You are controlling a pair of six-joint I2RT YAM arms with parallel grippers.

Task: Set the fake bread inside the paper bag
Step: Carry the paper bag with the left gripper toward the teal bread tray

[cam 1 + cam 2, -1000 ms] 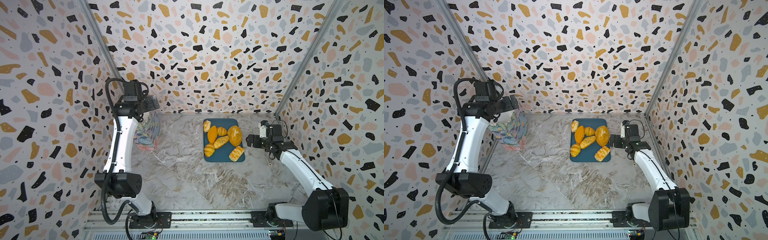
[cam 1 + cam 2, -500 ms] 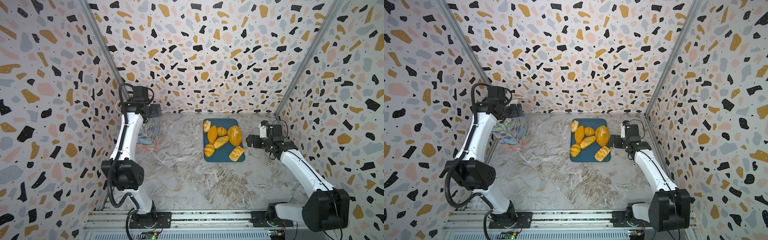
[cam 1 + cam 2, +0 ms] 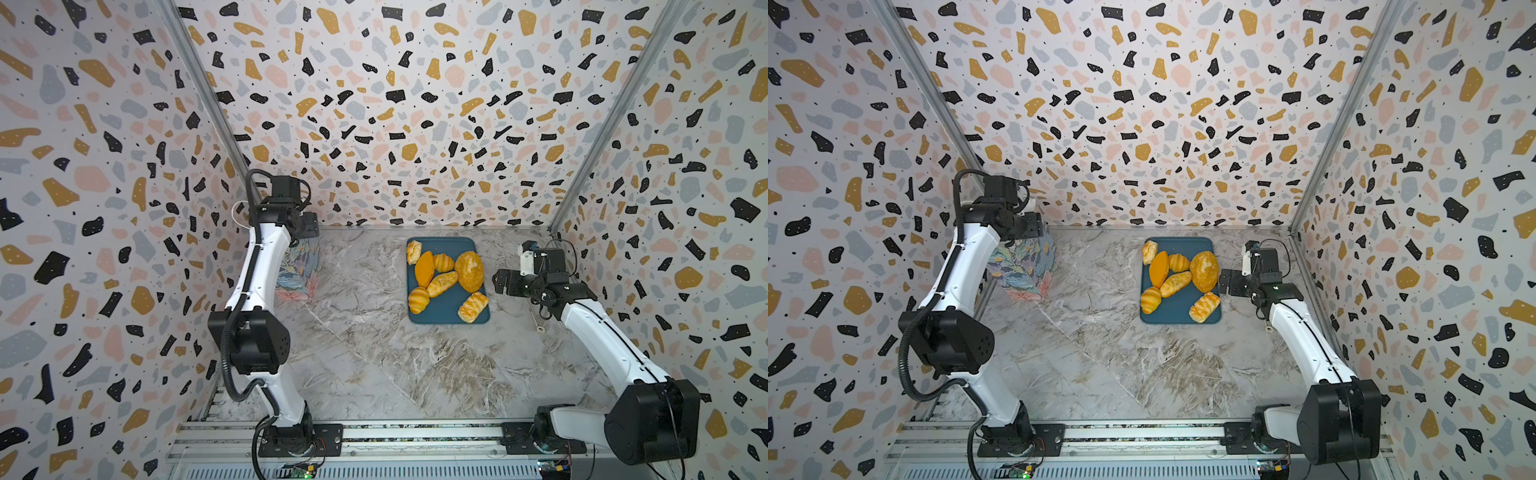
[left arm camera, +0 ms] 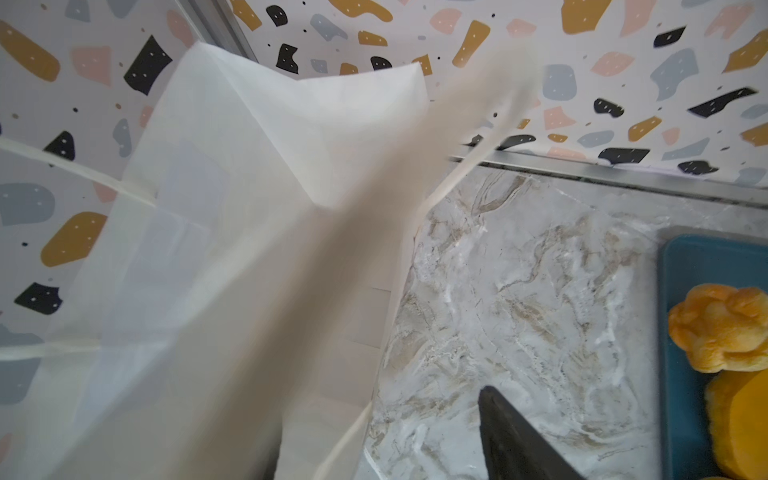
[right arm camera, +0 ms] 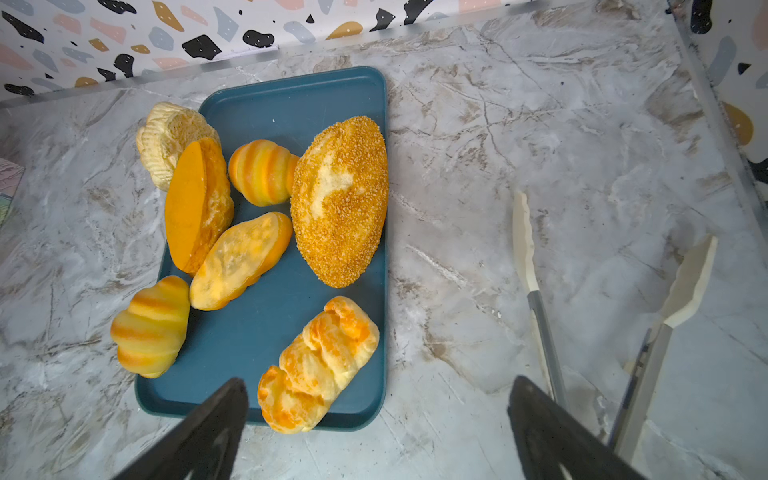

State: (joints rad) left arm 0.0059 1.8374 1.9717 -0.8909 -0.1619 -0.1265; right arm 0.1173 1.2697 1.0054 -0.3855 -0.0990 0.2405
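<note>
My right gripper (image 5: 378, 384) is open near the fake bread (image 5: 340, 199), probably light and squashy, best pinched mid-body; whether my left gripper (image 3: 308, 224) holds the paper bag (image 3: 300, 270) I can't tell

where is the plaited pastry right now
In both top views the plaited pastry lies at the near-right corner of the blue tray, just in front of the seeded loaf.
</note>
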